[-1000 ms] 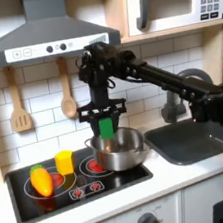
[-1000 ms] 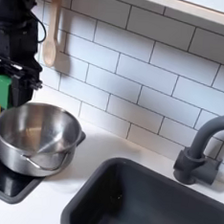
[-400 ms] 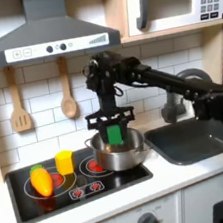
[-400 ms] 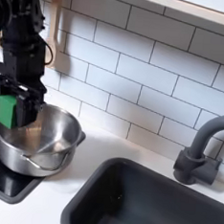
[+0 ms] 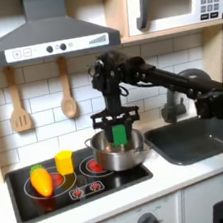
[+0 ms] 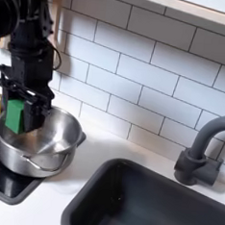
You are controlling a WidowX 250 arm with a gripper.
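Green block (image 5: pixel 119 134) clamped between my gripper (image 5: pixel 119 135) fingers, that's what I'm reading in both exterior views, the two black fingers (image 6: pixel 32 111) pressed against its sides and the block standing upright. It hangs right over the mouth of the steel pot (image 5: pixel 120 154), lower end about level with the rim; I can't tell whether it touches the inside. In the second exterior view the green block (image 6: pixel 15 115) sits above the far-left part of the pot (image 6: pixel 35 141), with the pot's handle loop at the near side. Pot's on the black stovetop (image 5: pixel 56 198), over the right-hand red burner (image 5: pixel 92 166) in the first exterior view. Further toward the first exterior view's left I've got a yellow cylinder (image 5: pixel 65 162) and an orange-and-yellow toy vegetable (image 5: pixel 40 180), both well apart from the pot. Behind, on the white tile wall, a wooden spatula (image 5: pixel 18 105) and a wooden spoon (image 5: pixel 66 94) hang near the arm. Off to the first exterior view's right, the dark sink (image 5: pixel 197 139) and its grey faucet (image 6: pixel 200 151) sit just beside the pot.
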